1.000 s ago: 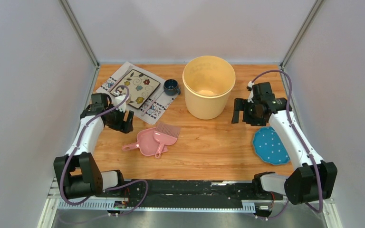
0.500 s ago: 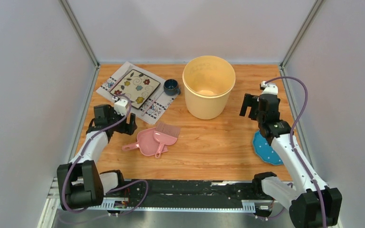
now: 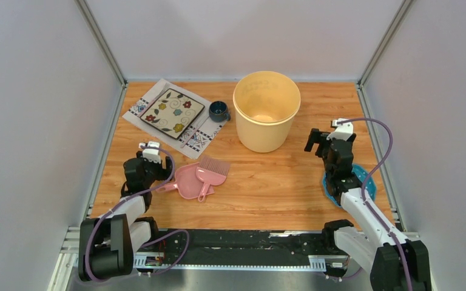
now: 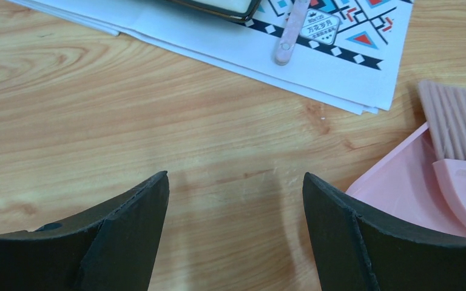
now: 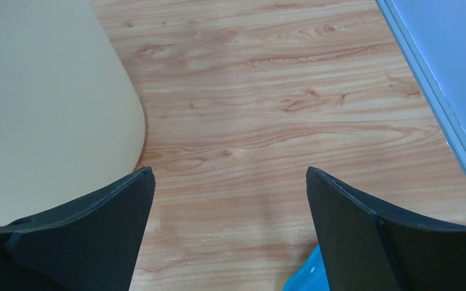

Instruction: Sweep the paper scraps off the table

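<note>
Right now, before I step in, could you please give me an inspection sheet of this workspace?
Surface: wood-grain table, no spills seen.
Job's things: paper scraps, nothing seen on the table; pink brush lies in the pink dustpan.
Clutter: cream bin; placemat with square plate; blue cup beside it; dotted blue plate under the right arm.
Grippers: left gripper and right gripper both open, empty.
Cables: purple cables loop along both arms; no snag seen.
Surroundings: white walls, metal frame; nothing else seen.
</note>
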